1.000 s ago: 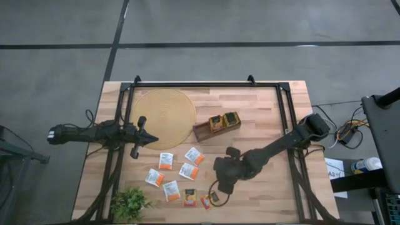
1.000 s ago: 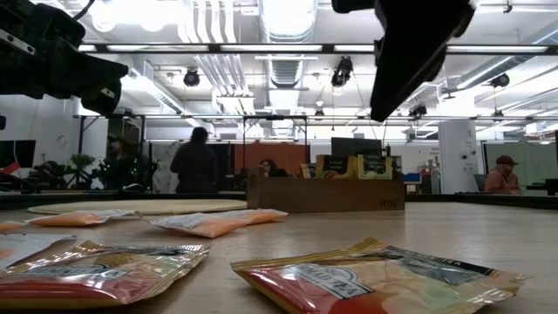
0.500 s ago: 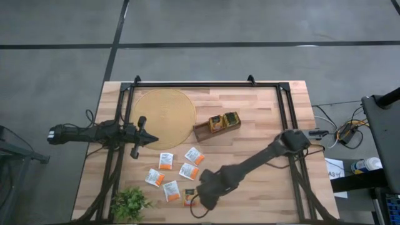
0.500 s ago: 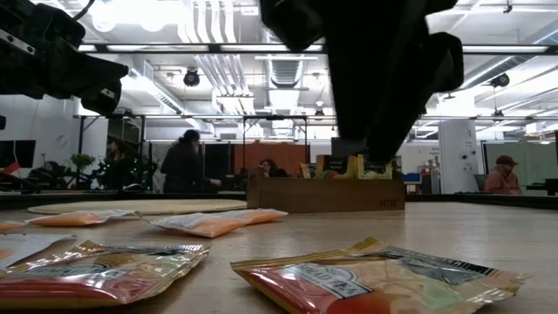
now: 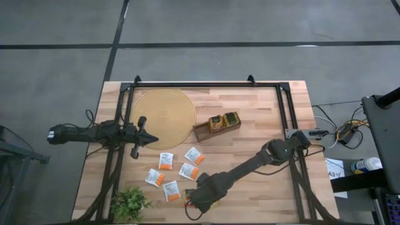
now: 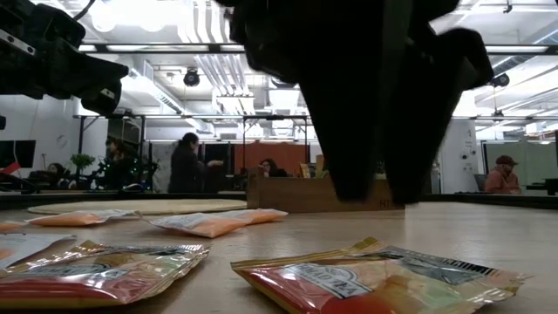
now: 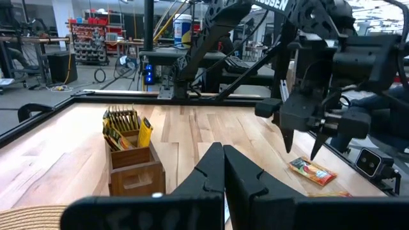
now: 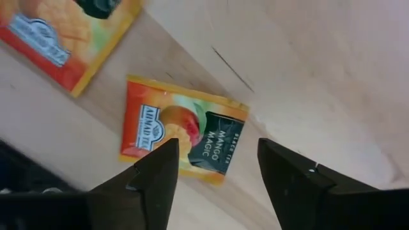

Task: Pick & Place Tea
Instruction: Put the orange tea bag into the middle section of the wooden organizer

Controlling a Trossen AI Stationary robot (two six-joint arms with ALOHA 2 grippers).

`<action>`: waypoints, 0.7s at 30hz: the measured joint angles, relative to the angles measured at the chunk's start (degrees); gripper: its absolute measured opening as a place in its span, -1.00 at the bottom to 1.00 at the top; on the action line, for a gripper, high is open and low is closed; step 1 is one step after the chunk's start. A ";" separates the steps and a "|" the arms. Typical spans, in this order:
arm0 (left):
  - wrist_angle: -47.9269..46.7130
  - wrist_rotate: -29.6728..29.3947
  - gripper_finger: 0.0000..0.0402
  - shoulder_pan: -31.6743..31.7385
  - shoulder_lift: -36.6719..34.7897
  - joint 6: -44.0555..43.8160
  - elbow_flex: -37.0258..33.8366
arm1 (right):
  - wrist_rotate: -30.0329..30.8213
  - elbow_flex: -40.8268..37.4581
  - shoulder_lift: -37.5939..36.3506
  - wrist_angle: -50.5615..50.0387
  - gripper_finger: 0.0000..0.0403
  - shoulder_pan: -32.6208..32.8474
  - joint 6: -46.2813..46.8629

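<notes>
Wooden box held upright sachets. Loose tea sachets lay on table; right gripper spread wide above mango sachet. Left gripper closed, empty.

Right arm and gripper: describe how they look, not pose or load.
The right arm is dark, built of chunky jointed segments. Its right gripper has two flat black fingers with squared, angular tips. White lettering marks the arm in the left wrist view, and cables trail beside its base.

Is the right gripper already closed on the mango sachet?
No. The right gripper hangs open above the mango sachet, which lies flat on the table, untouched.
</notes>
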 joint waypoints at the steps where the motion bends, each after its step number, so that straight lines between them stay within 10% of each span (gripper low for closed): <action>1: 0.01 0.02 -1.00 0.00 0.00 0.00 -0.01 | -0.04 0.14 0.46 0.00 0.07 0.10 0.27; 21: -0.03 0.00 -1.00 0.04 0.00 0.00 -0.01 | -0.35 -4.39 1.53 5.68 0.03 0.71 1.71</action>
